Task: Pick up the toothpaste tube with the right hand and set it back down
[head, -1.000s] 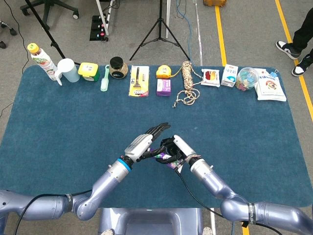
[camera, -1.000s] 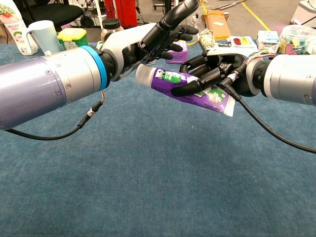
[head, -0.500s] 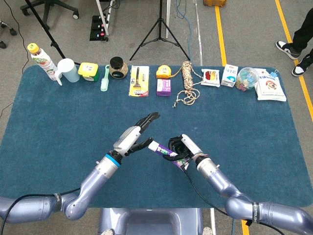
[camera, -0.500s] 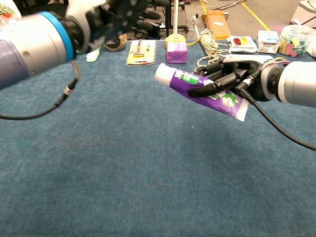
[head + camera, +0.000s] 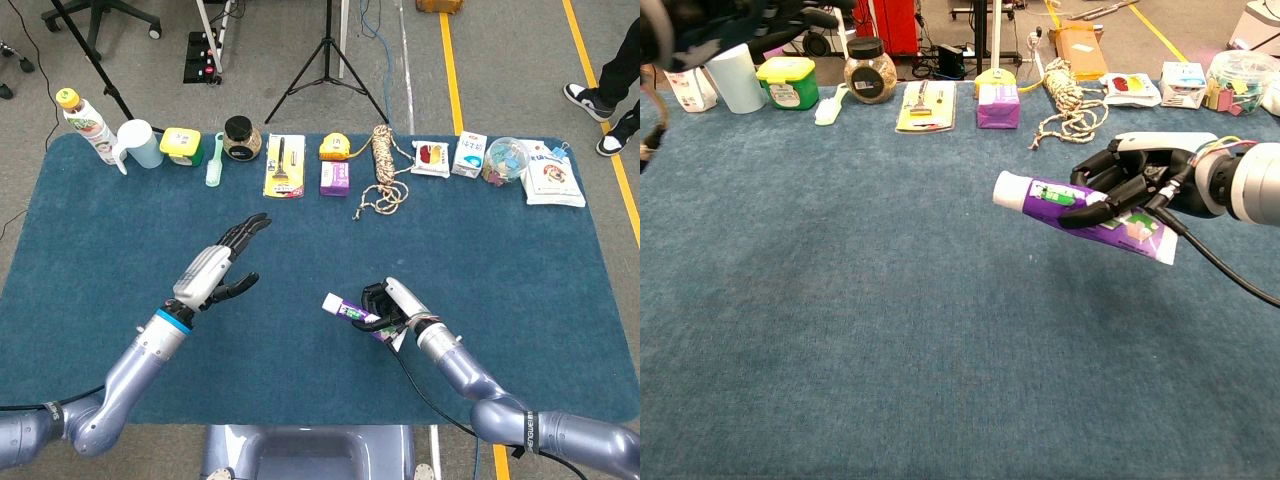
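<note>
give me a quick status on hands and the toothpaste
Right hand grips toothpaste tube, held above the mat. Left hand open, off to the side. Nothing under the tube.

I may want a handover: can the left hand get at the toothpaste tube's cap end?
Probably yes: the left hand is open, and bare mat lies between it and the toothpaste tube gripped by the right hand, cap exposed.

A bottle (image 5: 84, 123), mug (image 5: 139, 144), jar (image 5: 240, 138) and rope coil (image 5: 384, 168) line the blue mat's (image 5: 520, 280) far edge.
</note>
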Controlling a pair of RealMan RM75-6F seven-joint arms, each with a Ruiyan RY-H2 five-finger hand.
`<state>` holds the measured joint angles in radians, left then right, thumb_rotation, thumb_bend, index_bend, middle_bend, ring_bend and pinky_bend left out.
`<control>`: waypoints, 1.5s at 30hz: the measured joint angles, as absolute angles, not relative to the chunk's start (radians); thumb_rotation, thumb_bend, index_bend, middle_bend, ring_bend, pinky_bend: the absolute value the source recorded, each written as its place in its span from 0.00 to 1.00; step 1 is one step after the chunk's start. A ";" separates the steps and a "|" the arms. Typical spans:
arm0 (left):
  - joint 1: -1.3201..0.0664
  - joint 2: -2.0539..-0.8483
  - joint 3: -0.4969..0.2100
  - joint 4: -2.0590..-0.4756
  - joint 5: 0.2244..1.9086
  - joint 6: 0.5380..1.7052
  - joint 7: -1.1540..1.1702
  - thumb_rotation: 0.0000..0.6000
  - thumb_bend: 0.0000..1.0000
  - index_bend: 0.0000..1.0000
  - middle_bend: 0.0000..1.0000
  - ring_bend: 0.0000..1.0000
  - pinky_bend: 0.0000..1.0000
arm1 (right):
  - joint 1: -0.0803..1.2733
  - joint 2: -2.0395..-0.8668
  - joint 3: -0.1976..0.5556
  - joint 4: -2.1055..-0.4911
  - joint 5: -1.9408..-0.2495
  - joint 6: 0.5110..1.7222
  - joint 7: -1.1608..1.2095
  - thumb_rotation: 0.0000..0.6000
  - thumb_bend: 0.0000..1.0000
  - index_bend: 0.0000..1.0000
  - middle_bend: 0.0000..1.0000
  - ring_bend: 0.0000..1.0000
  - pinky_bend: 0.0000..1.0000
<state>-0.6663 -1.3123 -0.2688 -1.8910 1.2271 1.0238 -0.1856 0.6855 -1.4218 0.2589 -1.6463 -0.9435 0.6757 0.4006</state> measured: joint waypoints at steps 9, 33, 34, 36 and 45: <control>-0.567 -1.183 -0.190 -1.911 1.324 1.093 -0.191 0.00 0.00 0.00 0.00 0.00 0.00 | 0.694 -1.444 0.194 -1.560 -0.986 0.702 0.275 1.00 0.42 0.31 0.32 0.26 0.19; -0.412 -1.029 -0.092 -1.859 1.387 1.209 -0.181 0.00 0.00 0.00 0.00 0.00 0.00 | 0.676 -1.387 0.183 -1.537 -1.068 0.701 0.261 1.00 0.26 0.00 0.00 0.00 0.00; -0.408 -1.027 -0.093 -1.857 1.387 1.214 -0.183 0.00 0.00 0.00 0.00 0.00 0.00 | 0.676 -1.387 0.184 -1.537 -1.068 0.703 0.260 1.00 0.24 0.00 0.00 0.00 0.00; -0.401 -1.022 -0.095 -1.851 1.387 1.224 -0.187 0.00 0.00 0.00 0.00 0.00 0.00 | 0.675 -1.386 0.186 -1.536 -1.069 0.706 0.257 1.00 0.21 0.00 0.00 0.00 0.00; -0.365 -1.009 -0.098 -1.843 1.386 1.273 -0.158 0.00 0.00 0.00 0.00 0.00 0.00 | 0.653 -1.350 0.194 -1.558 -1.077 0.772 0.228 1.00 0.18 0.00 0.00 0.00 0.00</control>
